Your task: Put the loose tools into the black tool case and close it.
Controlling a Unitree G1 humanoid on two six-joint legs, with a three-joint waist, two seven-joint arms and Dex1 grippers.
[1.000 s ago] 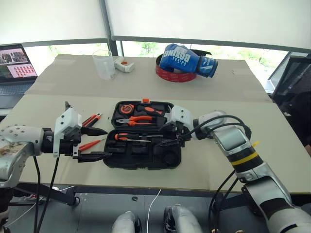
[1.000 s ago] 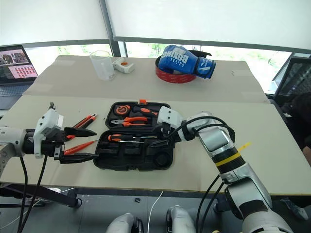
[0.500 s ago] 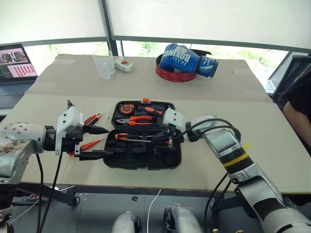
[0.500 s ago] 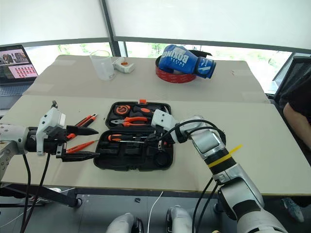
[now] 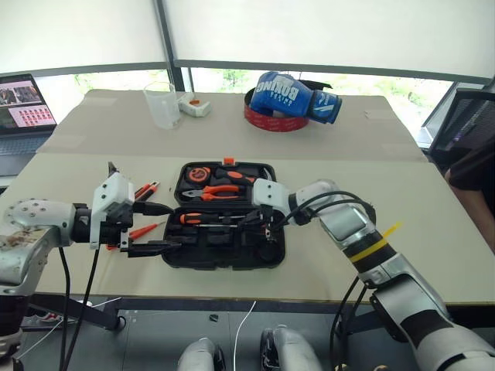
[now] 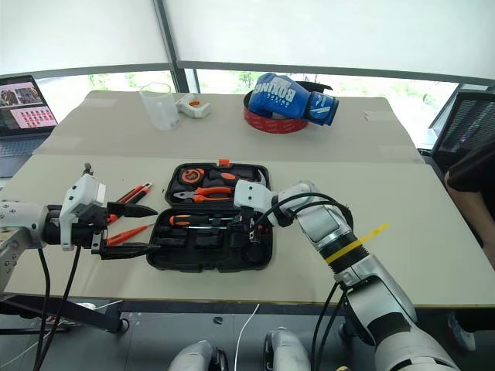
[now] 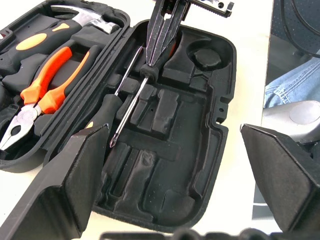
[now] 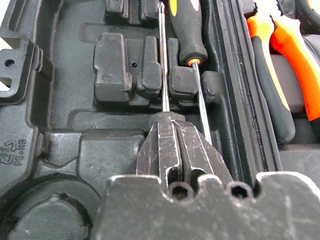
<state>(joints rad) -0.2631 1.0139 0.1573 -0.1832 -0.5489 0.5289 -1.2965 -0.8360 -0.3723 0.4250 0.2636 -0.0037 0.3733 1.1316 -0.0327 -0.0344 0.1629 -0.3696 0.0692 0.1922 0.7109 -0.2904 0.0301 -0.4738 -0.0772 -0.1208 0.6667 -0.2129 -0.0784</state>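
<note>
The black tool case (image 5: 224,224) lies open near the table's (image 5: 433,193) front edge. Inside its near half the right gripper (image 5: 251,225) is shut over a screwdriver (image 7: 131,100) handle. The left gripper (image 5: 155,229), fingers spread wide and empty, hovers at the case's left side above a slim orange tester screwdriver (image 6: 126,234) on the table.

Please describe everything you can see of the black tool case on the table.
The black tool case is a flat case of black plastic with rounded corners, lying open on the table. It has two hinged halves with moulded slots. The far half holds orange-handled pliers and a tape measure; a small orange latch sits on its far edge. The near half holds two screwdrivers lying side by side. The right gripper, shut, is over one screwdriver's handle inside this half.
</note>
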